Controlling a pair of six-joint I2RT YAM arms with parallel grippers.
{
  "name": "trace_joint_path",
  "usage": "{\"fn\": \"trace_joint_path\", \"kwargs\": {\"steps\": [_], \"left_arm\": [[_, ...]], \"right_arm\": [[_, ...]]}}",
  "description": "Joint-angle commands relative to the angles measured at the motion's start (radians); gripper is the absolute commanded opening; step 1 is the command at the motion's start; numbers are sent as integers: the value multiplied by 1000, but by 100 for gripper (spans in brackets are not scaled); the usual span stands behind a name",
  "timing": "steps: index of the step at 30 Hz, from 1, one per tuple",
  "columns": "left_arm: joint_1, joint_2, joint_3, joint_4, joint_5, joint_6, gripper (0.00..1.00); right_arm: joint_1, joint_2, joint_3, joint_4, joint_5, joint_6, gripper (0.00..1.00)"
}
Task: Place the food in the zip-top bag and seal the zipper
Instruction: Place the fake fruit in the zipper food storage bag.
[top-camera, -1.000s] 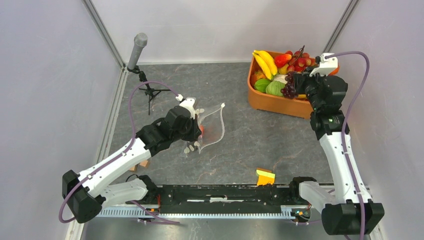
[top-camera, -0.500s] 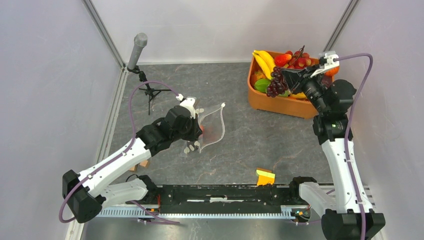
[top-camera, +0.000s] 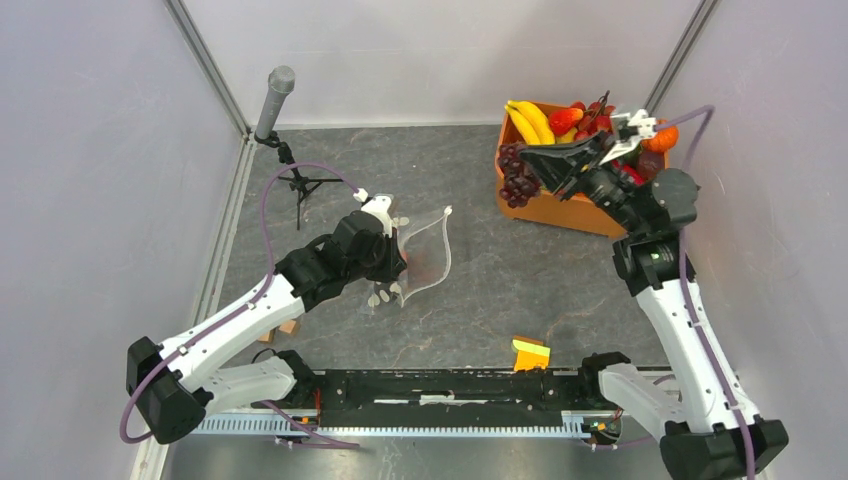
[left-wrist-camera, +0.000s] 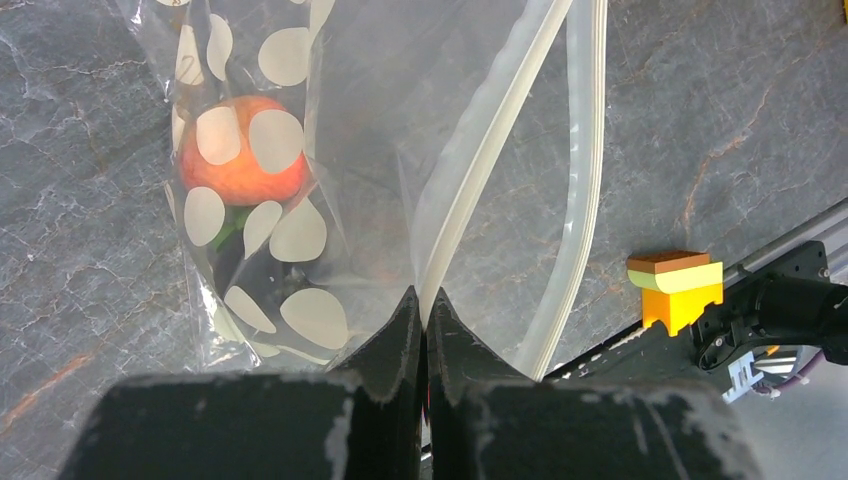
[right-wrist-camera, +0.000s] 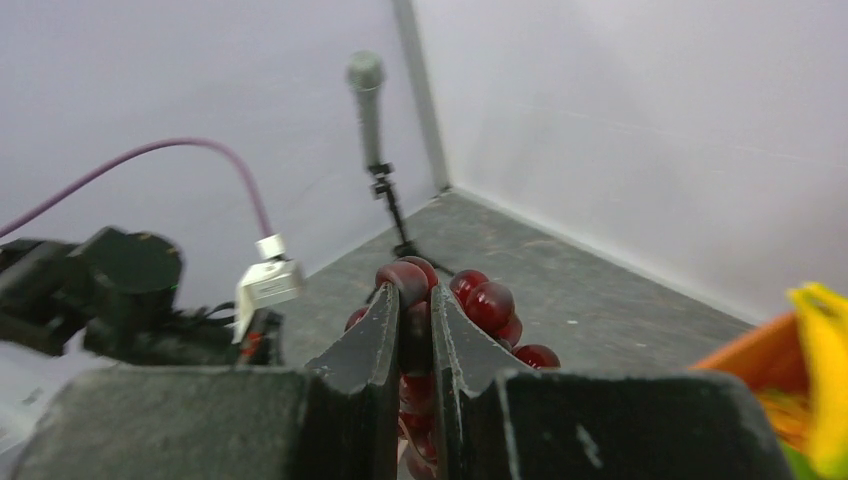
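- top view: the right gripper (top-camera: 528, 160) is clamped on a dark maroon grape bunch (top-camera: 512, 176). it holds the bunch in the air by the left end of the orange tub (top-camera: 560, 208), well apart from the zip-top bag (top-camera: 428, 252).
- the left gripper (top-camera: 398, 258) pinches the bag's edge and holds it up off the table (top-camera: 500, 290), left of centre.
- risk, as i judge it: the bunch dangles loose below the fingers. it could catch the bag's rim, or push the thin film closed on the way in. from above the mouth looks narrow.
- left wrist view: the jaws are fully closed on one lip of the zipper (left-wrist-camera: 500, 150). the other lip bows away to the right, so the mouth gapes.
- a red-orange fruit (left-wrist-camera: 240, 150) already lies inside. something green and dark sits under it, too veiled by the dotted film to name.
- risk: a one-lip pinch on slick plastic may slip when the grapes' weight lands in the bag.
- a yellow block (left-wrist-camera: 676, 285) sits by the rail, apart from the bag.
- right wrist view: the fingers are almost together with the top of the bunch between them. the lower grapes are cut off by the gripper body.
- i cannot tell whether the grip is on the stem or on a single grape. a grape could pop free mid-carry.
- the bag is not discernible here. the blurred left arm (right-wrist-camera: 130, 280), a microphone (right-wrist-camera: 365, 75) and the tub's edge with a banana show beyond the grapes.
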Motion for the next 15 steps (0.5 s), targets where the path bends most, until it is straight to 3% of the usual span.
{"fn": "trace_joint_path", "kwargs": {"steps": [1, 15], "left_arm": [[6, 3, 7, 50, 11, -47, 6], [4, 10, 24, 52, 12, -62, 6]], "right_arm": [[149, 26, 0, 63, 32, -15, 11], [471, 135, -70, 111, 153, -47, 12]]}}
